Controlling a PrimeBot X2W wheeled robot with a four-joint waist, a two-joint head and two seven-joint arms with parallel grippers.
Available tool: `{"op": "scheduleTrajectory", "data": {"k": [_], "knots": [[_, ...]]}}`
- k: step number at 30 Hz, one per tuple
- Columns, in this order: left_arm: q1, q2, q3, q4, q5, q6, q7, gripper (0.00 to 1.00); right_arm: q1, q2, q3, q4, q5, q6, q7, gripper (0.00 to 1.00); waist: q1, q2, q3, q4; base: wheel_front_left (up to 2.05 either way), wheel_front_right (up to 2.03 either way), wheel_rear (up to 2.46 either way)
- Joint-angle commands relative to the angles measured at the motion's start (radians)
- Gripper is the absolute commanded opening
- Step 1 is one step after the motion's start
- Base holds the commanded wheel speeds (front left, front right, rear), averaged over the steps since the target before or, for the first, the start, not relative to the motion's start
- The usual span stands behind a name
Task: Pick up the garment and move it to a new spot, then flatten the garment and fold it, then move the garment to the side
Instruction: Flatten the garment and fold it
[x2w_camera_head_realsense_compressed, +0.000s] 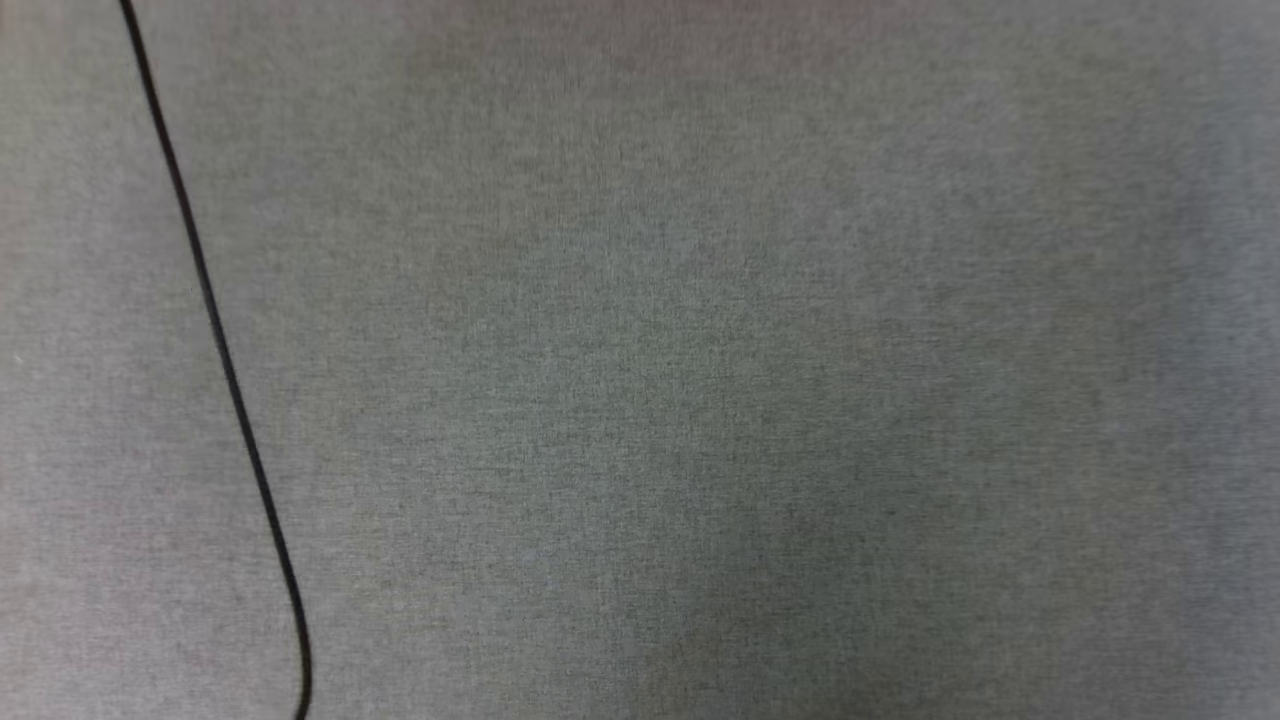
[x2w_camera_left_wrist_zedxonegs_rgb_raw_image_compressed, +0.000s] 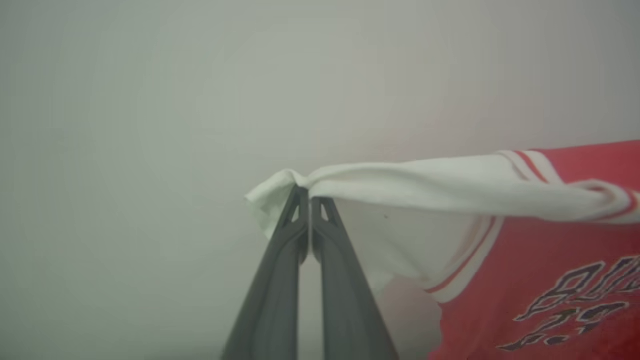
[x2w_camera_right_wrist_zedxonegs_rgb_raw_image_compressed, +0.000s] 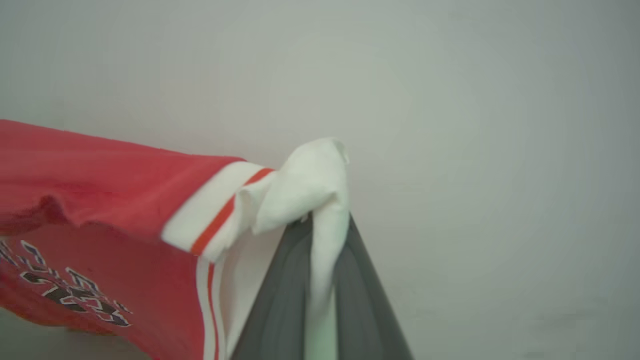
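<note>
The garment (x2w_camera_left_wrist_zedxonegs_rgb_raw_image_compressed: 525, 280), a red jersey T-shirt with white sleeves, striped trim and black lettering, hangs in the air between my two grippers. In the left wrist view my left gripper (x2w_camera_left_wrist_zedxonegs_rgb_raw_image_compressed: 310, 192) is shut on the tip of one white sleeve, which stretches away to the right toward the red body. In the right wrist view my right gripper (x2w_camera_right_wrist_zedxonegs_rgb_raw_image_compressed: 325, 220) is shut on the other white sleeve (x2w_camera_right_wrist_zedxonegs_rgb_raw_image_compressed: 310, 185), bunched over its fingertips, with the red body (x2w_camera_right_wrist_zedxonegs_rgb_raw_image_compressed: 90, 200) off to the left. The lettering faces both wrist cameras.
The head view shows a grey fabric-covered surface (x2w_camera_head_realsense_compressed: 700, 380) with a thin black cable (x2w_camera_head_realsense_compressed: 215, 330) running from the top left down to the bottom edge. Behind the shirt in both wrist views is a plain pale background.
</note>
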Motion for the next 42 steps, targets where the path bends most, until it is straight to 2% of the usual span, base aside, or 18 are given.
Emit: {"op": "scheduleTrajectory", "data": {"k": [1,6,11,20,29,34,42], "knots": [[0.029,-0.004,0.002,0.013,-0.003,-0.003,-0.005,0.0,-0.007,0.003,0.0,0.018,0.004,-0.002,-0.011,0.0,-0.0002,0.0,0.029,0.006,0.0,0.0,0.0],[0.07,-0.039,0.006,0.055,-0.042,-0.031,-0.02,0.0,0.021,0.024,0.002,0.1,0.023,-0.002,-0.052,0.0,-0.0002,0.0,0.07,0.012,0.0,0.0,0.0],[0.149,-0.071,0.009,0.102,-0.088,-0.062,-0.047,0.0,0.105,0.032,0.021,0.162,0.06,-0.002,-0.108,0.0,-0.0002,0.0,0.065,0.019,0.0,0.0,0.0],[0.435,-0.1,-0.01,0.125,-0.137,-0.085,-0.13,0.0,0.428,0.012,0.097,0.198,0.186,-0.002,-0.208,0.0,-0.0002,0.0,-0.066,0.028,0.0,0.0,0.0],[0.771,-0.116,0.013,0.064,-0.171,-0.087,-0.157,0.0,0.798,-0.002,0.188,0.102,0.342,-0.002,-0.249,0.0,-0.0002,0.0,-0.243,0.016,0.0,0.0,0.0],[0.958,-0.116,0.063,-0.027,-0.169,-0.057,-0.158,0.0,0.996,-0.019,0.201,0.018,0.412,-0.002,-0.249,0.0,-0.0002,0.0,-0.335,0.007,0.0,0.0,0.0],[1.295,-0.112,0.141,-0.268,-0.155,0.036,-0.158,0.0,1.307,-0.047,0.166,-0.179,0.439,-0.002,-0.191,0.0,-0.0002,0.0,-0.456,0.002,0.0,0.0,0.0]]}}
